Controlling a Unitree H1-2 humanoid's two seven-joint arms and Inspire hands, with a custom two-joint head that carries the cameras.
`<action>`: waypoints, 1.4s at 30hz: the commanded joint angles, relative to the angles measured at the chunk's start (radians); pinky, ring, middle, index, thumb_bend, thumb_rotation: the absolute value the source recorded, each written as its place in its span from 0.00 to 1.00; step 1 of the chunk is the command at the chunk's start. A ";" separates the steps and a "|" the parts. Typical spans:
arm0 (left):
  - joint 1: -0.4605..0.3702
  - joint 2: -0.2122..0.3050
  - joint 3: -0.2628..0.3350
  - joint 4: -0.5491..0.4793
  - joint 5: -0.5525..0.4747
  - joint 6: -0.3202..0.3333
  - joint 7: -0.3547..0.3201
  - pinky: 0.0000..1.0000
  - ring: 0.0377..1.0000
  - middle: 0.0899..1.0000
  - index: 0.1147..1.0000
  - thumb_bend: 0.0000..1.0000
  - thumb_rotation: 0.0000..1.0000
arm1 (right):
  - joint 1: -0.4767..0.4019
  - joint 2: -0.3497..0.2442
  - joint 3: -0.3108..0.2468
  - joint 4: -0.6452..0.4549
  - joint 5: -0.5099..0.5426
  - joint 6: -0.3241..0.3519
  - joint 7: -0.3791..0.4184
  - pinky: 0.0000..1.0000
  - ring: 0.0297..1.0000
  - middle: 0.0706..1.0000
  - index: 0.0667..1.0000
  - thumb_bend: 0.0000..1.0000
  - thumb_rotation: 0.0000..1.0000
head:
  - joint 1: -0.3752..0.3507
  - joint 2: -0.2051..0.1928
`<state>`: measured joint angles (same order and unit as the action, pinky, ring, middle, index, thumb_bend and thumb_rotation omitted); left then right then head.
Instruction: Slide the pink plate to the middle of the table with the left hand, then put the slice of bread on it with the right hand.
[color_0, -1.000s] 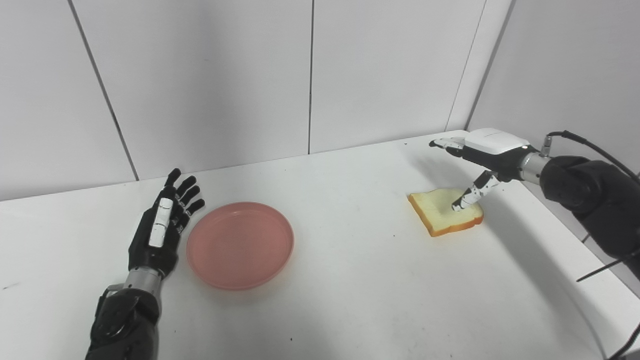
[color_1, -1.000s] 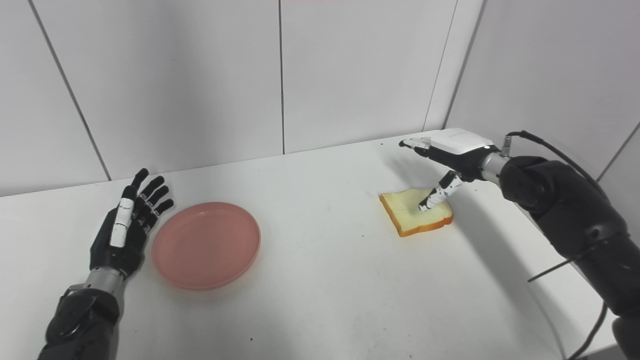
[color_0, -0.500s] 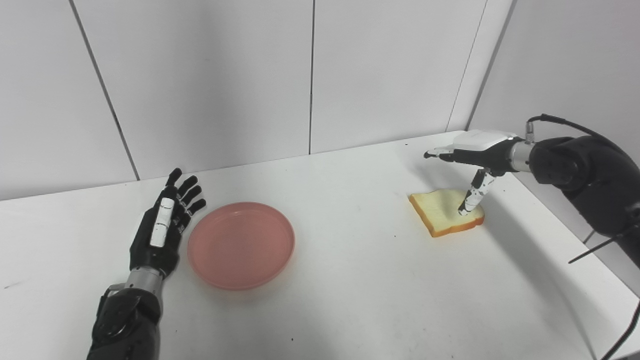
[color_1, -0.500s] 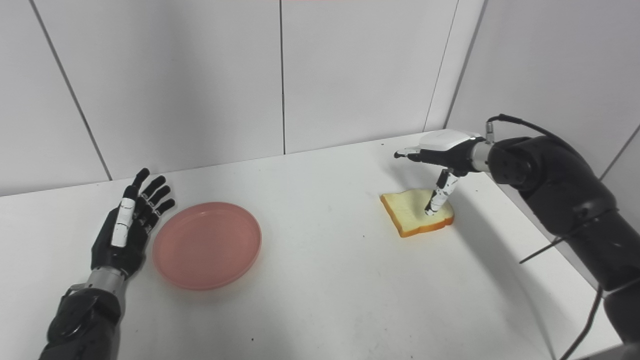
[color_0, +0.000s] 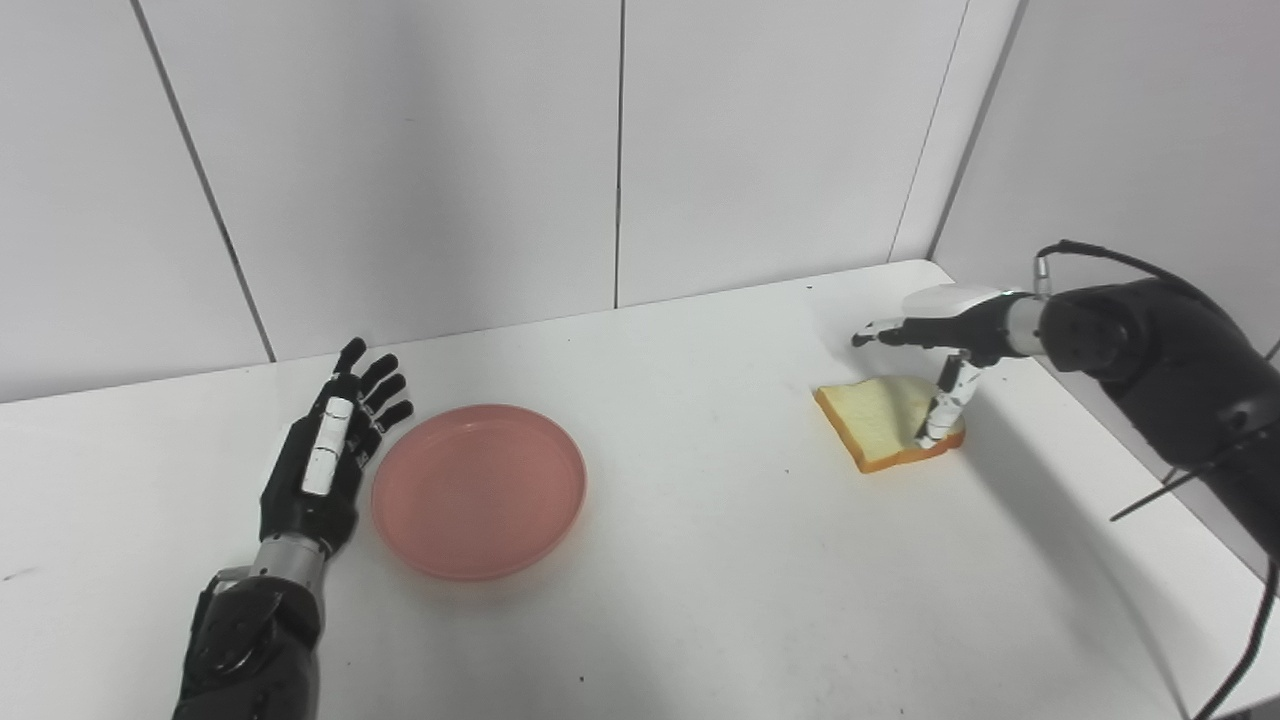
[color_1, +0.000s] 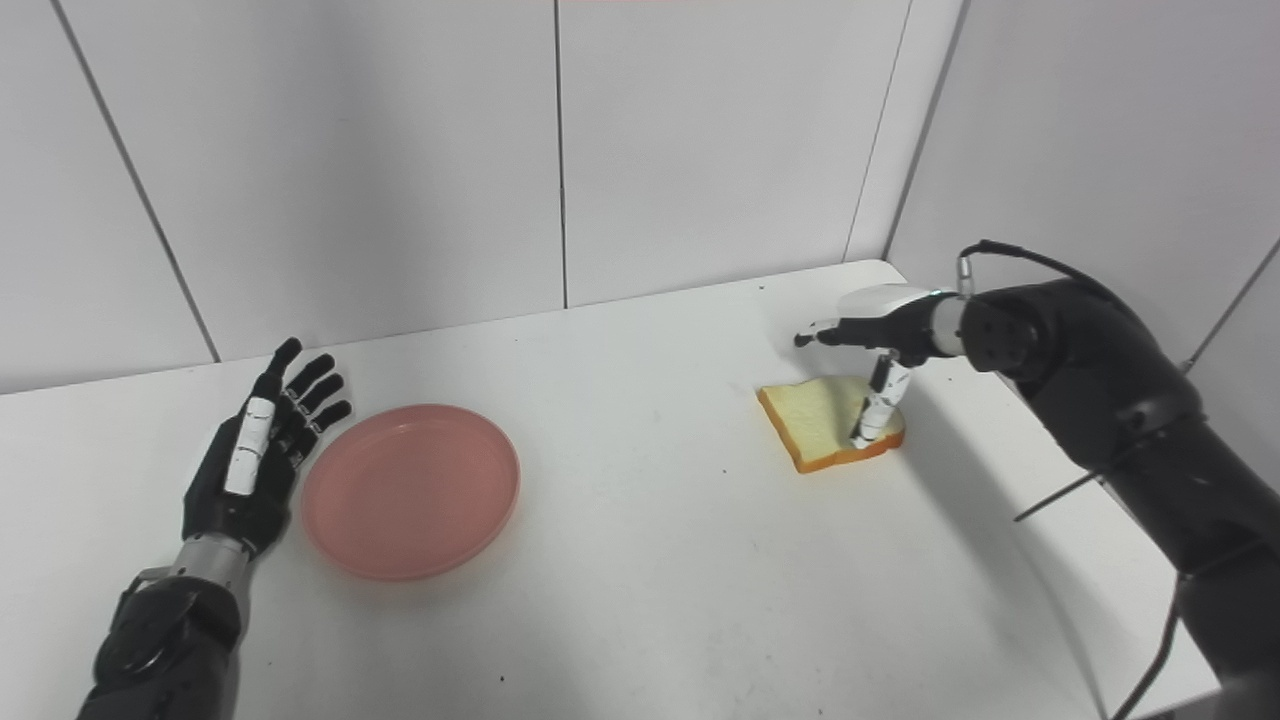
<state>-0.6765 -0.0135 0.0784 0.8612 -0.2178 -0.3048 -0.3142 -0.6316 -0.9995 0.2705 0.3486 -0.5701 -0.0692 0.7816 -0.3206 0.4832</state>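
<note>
Pink plate (color_0: 479, 490): lying flat on the counter (color_0: 700, 560), left of centre, at about 8 o'clock from the counter's middle; sitting empty.

Left hand (color_0: 325, 460): resting just beside the plate at its 9 o'clock, close against the rim, contact not possible to tell; fingers (color_0: 375, 385) stretched out and slightly spread, pointing toward 1 o'clock; holding nothing.

Bread slice (color_1: 828, 424): lying on the counter well apart from the plate, at about 2 o'clock from it, near the right-hand wall; near crust edge facing 7 o'clock; far right corner looking slightly raised, though hard to be sure.

Right hand (color_1: 880, 335): hovering over the slice's right side, white back facing up; fingers (color_1: 812, 335) reaching out level toward 9 o'clock above the bread; thumb (color_1: 877, 405) pointing straight down and touching the slice near its right edge; spread wide, not pinching the bread.

Right arm (color_1: 1090, 400): coming in from 4 o'clock, a black cable (color_1: 1010, 255) looping above the wrist.
</note>
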 joint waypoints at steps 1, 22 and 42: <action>-0.005 -0.002 0.000 -0.012 -0.004 -0.018 0.002 0.86 0.90 0.90 0.93 0.87 0.74 | -0.065 -0.019 -0.004 -0.005 -0.019 0.055 0.023 0.90 1.00 1.00 0.95 1.00 0.33 | 0.004 0.002; 0.005 0.000 0.000 -0.024 -0.001 -0.008 0.002 0.85 0.89 0.89 0.93 0.88 0.73 | -0.044 0.028 0.076 0.054 -0.150 -0.038 -0.133 1.00 0.99 0.98 0.94 1.00 0.37 | 0.011 0.013; 0.001 -0.003 -0.004 -0.010 0.001 -0.011 -0.001 0.85 0.89 0.89 0.93 0.88 0.73 | -0.021 -0.013 0.036 0.035 -0.092 -0.009 -0.096 1.00 1.00 0.98 0.93 1.00 0.34 | 0.005 0.012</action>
<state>-0.6722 -0.0163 0.0769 0.8538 -0.2146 -0.3011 -0.3124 -0.6298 -0.9671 0.3274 0.4014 -0.6669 -0.0892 0.6728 -0.3160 0.4939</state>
